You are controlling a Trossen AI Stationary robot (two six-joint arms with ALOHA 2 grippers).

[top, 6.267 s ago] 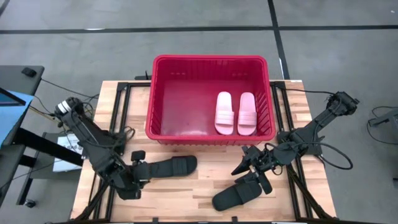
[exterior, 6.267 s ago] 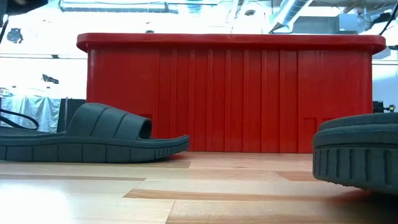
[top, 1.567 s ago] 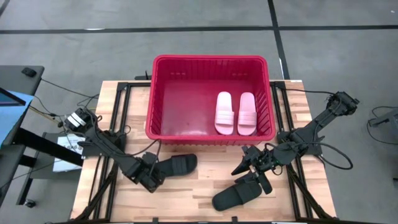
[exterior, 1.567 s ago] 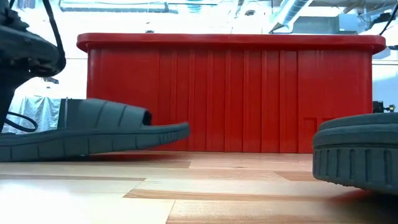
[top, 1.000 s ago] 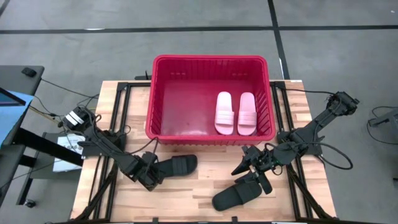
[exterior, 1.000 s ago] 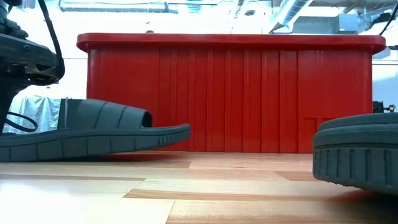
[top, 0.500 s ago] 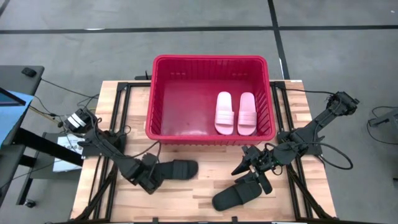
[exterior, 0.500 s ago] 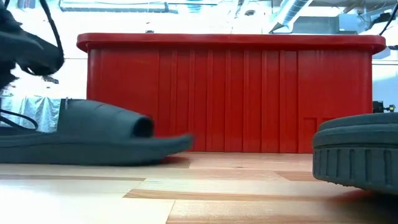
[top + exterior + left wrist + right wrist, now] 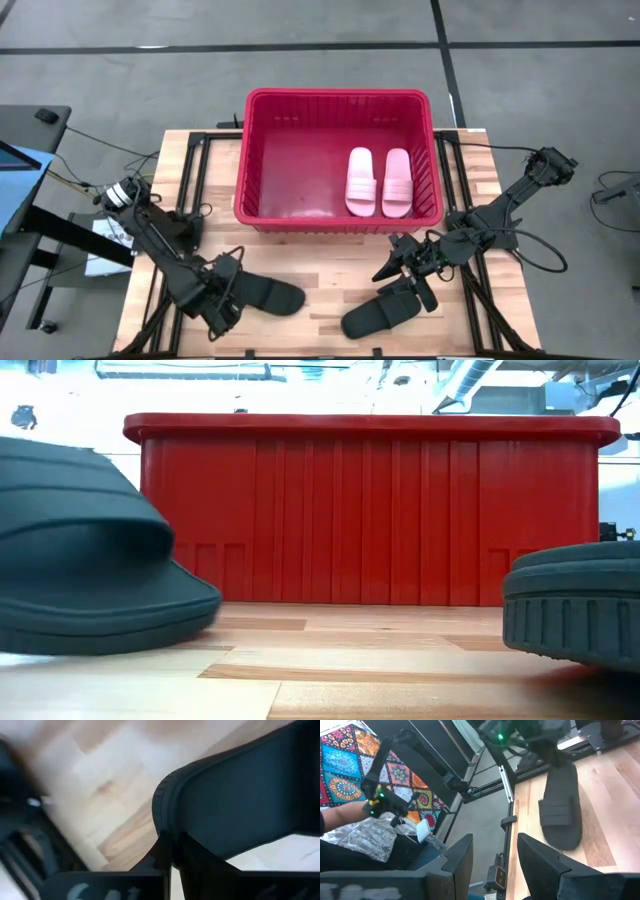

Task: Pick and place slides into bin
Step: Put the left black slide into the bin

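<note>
Pink slides (image 9: 379, 182) inside bin (image 9: 262, 115), hidden behind its wall in low view.

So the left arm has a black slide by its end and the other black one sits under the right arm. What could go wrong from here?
The left gripper pinches only the edge of its black slide, so the long sole may droop or slip out on the way up. The red bin has a tall wall in the low view; a low carry could catch its rim. The pink slides fill the bin's right side, so a drop there would pile up. The right gripper, open, waits beside the second black slide.
</note>
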